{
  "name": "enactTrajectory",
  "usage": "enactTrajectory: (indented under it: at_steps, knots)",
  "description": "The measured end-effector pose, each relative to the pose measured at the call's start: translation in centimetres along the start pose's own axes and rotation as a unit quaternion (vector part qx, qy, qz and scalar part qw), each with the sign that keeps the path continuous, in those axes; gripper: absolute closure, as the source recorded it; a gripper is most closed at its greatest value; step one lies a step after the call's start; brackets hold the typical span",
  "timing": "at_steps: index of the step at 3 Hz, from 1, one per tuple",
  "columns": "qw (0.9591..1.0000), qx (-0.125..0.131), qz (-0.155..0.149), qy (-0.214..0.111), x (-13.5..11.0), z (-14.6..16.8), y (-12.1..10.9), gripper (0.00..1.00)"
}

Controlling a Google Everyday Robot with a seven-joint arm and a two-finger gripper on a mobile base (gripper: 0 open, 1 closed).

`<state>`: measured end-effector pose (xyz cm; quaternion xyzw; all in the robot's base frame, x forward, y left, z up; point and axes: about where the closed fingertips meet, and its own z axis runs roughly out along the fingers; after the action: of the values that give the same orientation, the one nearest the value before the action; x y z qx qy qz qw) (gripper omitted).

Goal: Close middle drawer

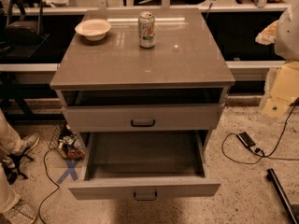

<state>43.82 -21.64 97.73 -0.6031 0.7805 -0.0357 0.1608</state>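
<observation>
The middle drawer (145, 189) is a wide shallow grey drawer with a small dark loop handle (145, 195) at the centre of its flat front. It is pulled far out towards me and its inside (145, 155) holds nothing. Above it sits the uppermost drawer front (142, 117) with its own dark handle, and a dark gap shows between it and the cabinet top. The lowest drawer front is hidden under the pulled-out drawer. The gripper is at the right edge of the view.
On the grey cabinet top (187, 59) stand a white bowl (93, 29) and a drink can (146, 30). Someone's legs and shoes (18, 148) are at the left. Cables and a small device (246, 140) lie on the floor at the right, and a dark bar (282, 195) lies at the lower right.
</observation>
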Motion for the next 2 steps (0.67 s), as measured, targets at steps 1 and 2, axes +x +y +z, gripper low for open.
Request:
enactTrajectory:
  at_steps: [1, 2]
  knots:
    - [1.0, 0.0, 0.0, 0.0, 0.0, 0.0, 0.0, 0.0]
    - [0.9992, -0.012, 0.034, -0.017, 0.76, 0.3, 0.47, 0.0]
